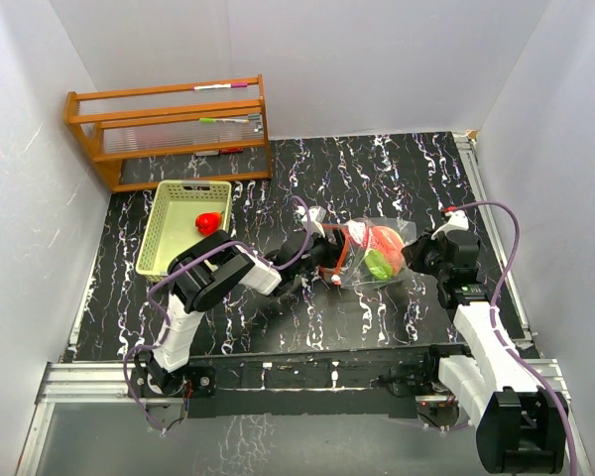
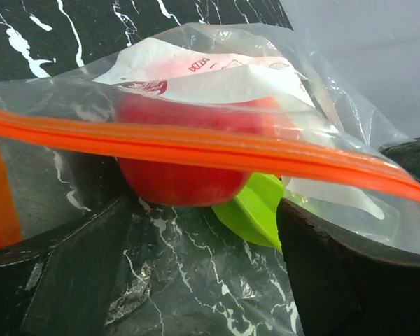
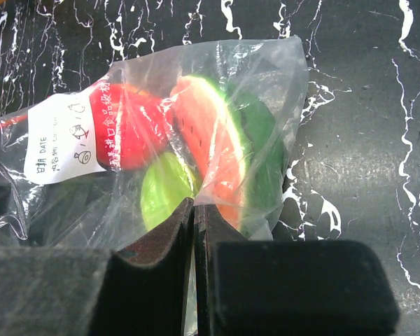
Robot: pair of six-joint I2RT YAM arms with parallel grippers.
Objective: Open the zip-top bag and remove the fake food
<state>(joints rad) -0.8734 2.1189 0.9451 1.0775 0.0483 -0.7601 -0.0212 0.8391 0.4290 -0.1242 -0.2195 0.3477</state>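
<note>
Zip-top bag (image 1: pixel 378 254) on black marbled table (image 1: pixel 377 169); white walls (image 1: pixel 377 59).

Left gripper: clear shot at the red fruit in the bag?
Probably not. Left gripper is open at the bag, but the zip strip crosses in front of the red fruit and film covers it. Right gripper pinches the far end.

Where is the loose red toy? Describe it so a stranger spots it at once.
Start at the wooden rack back left; the pale green basket sits before it. The red toy lies inside, alone, unlike the pieces in the clear bag.
</note>
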